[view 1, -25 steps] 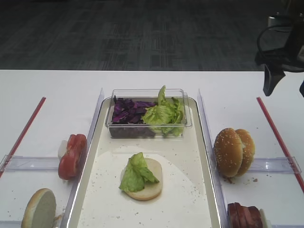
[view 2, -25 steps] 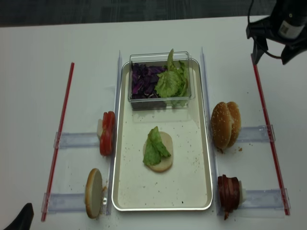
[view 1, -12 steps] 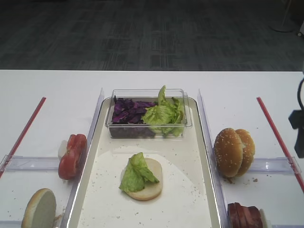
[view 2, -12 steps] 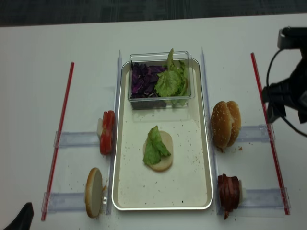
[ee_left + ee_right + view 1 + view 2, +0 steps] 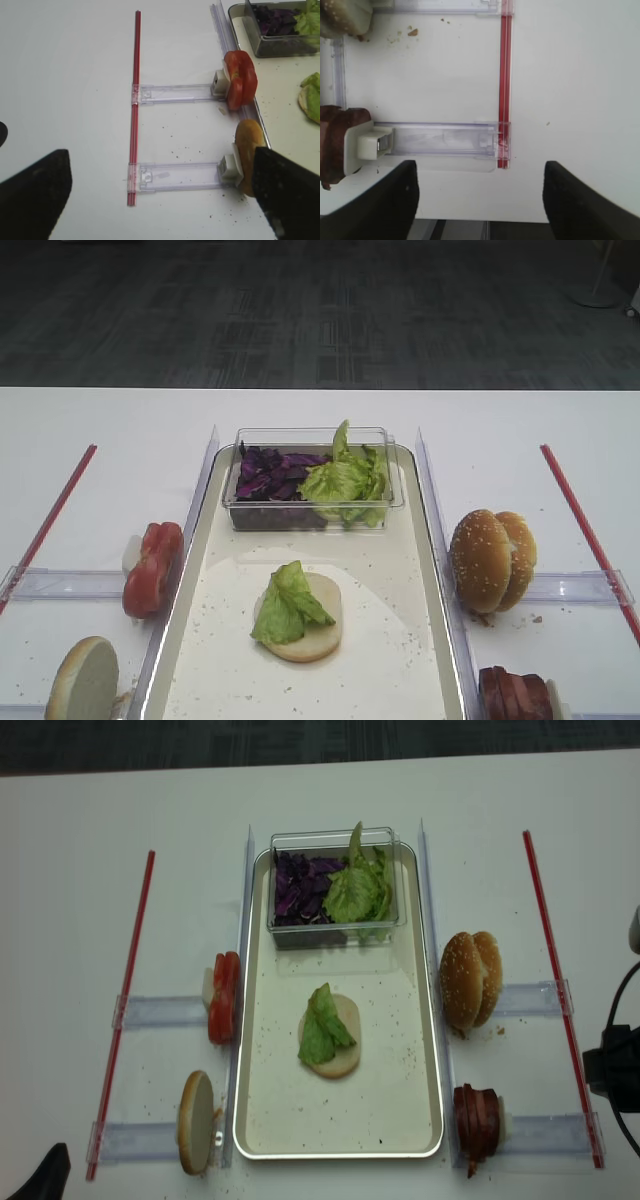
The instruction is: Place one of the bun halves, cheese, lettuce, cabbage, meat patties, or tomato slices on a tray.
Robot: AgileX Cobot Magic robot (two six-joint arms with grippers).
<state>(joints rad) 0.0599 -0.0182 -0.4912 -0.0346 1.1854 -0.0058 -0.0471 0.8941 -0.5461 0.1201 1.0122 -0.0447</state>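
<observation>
Hovering over the near right corner of the bench, the right gripper (image 5: pixel 479 192) has its jaws spread wide and empty, both dark fingers framing bare surface. Item next to it: meat patties (image 5: pixel 334 145), standing on edge in a stack at the left edge of the right wrist view, to the tray side of the jaws, pressed against a white pusher block (image 5: pixel 367 147) on a clear rail (image 5: pixel 440 139); the rail's long axis runs from the patties out to the red strip (image 5: pixel 505 85). The right arm is judged the nearer one. Left gripper (image 5: pixel 160 195): jaws likewise parted, nothing between them, above tomato slices (image 5: pixel 240 79) and a bun half (image 5: pixel 248 150) on their own rails. Tray (image 5: pixel 265 1120): holds a bun base with lettuce (image 5: pixel 322 1028) and a clear tub (image 5: pixel 335 885) of cabbage and lettuce; open room around the bun base. Sesame bun (image 5: pixel 468 980) sits beyond the patties.
</observation>
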